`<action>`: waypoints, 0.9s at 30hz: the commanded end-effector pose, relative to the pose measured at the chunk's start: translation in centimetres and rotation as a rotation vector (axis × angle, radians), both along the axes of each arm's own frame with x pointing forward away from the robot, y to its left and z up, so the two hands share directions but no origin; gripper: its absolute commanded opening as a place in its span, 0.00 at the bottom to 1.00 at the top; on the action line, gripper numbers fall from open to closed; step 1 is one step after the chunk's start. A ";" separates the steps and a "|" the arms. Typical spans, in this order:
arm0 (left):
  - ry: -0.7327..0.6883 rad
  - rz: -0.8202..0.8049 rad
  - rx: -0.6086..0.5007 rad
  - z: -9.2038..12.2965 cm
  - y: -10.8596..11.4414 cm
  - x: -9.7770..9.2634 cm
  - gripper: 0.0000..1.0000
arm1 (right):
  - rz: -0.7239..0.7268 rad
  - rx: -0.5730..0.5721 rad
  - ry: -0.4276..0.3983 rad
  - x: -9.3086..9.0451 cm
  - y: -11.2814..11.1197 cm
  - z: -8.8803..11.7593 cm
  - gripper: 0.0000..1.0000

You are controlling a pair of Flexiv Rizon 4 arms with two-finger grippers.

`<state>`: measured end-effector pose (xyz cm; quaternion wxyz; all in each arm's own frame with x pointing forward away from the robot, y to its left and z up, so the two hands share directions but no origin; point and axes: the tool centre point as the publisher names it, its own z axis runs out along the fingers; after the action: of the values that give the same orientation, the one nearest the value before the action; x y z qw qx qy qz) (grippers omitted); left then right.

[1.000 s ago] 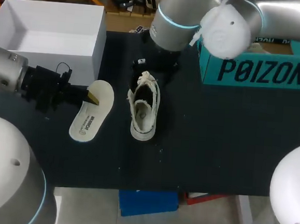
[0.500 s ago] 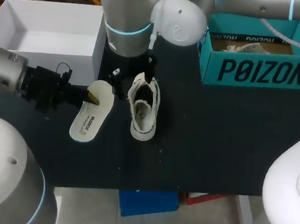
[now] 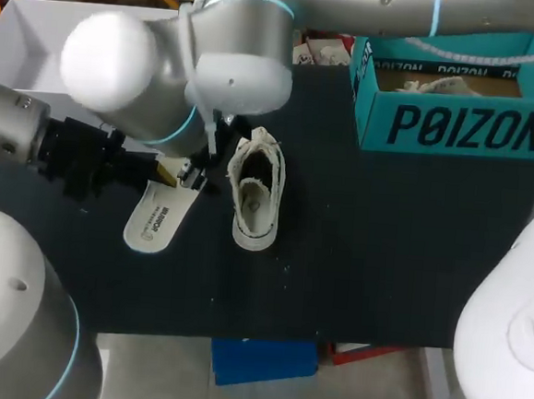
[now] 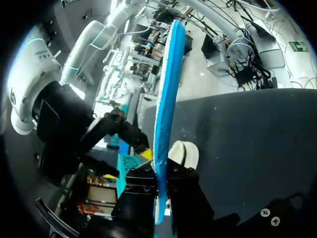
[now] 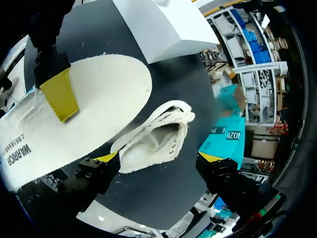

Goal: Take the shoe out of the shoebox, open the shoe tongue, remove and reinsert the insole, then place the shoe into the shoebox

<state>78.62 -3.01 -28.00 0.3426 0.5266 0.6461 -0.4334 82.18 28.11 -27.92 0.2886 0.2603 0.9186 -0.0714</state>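
Insole [image 3: 157, 217] is sitting out of the shoe [image 3: 256, 191], on the shoe's left over the black table [image 3: 384, 246]. The left gripper [image 3: 165, 173] is clamping the insole's far end. The head view is not showing whether the near end is touching the table.

Head view: the right arm [image 3: 194, 74] is reaching across from the far right corner. Its bulky wrist is covering most of its own gripper, so finger spacing cannot be read there. The shoe is lying just right of the insole, opening up and tongue pulled back. The teal shoebox [image 3: 459, 104] is standing well apart at the far right. A white box [image 3: 20, 41] is showing at the far left.

Left wrist view: the insole [image 4: 166, 99] is showing edge-on, blue underside visible, running up between the two black fingers of the left gripper [image 4: 159, 171]. They are pinching it from both sides. The shoe [image 4: 184, 151] is peeking out just past it.

Right wrist view: the right gripper [image 5: 158, 158] is showing its yellow tips spread wide and holding nothing. The shoe [image 5: 153, 136] is lying just ahead of that gap, touching neither finger. One yellow pad of the left gripper [image 5: 59, 94] is pressing on the top face of the insole [image 5: 99, 94]. The shoebox [image 5: 228, 130] is sitting beyond the shoe.
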 end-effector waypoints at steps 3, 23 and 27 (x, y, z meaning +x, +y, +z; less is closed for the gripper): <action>0.001 -0.001 0.005 0.1 0.0 -0.1 0.00 | 0.017 -0.107 -0.257 -0.5 -0.1 -2.5 1.00; 0.001 -0.001 0.005 0.1 0.0 -0.1 0.00 | 0.013 -0.036 -0.243 -0.6 -2.8 -5.6 1.00; 0.001 -0.001 0.005 0.1 0.0 -0.1 0.00 | 0.003 -0.005 -0.252 -0.3 -3.3 -6.4 1.00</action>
<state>78.58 -2.98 -27.96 0.3428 0.5266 0.6461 -0.4332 81.64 25.73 -33.96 0.4050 0.2651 0.8734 -0.0540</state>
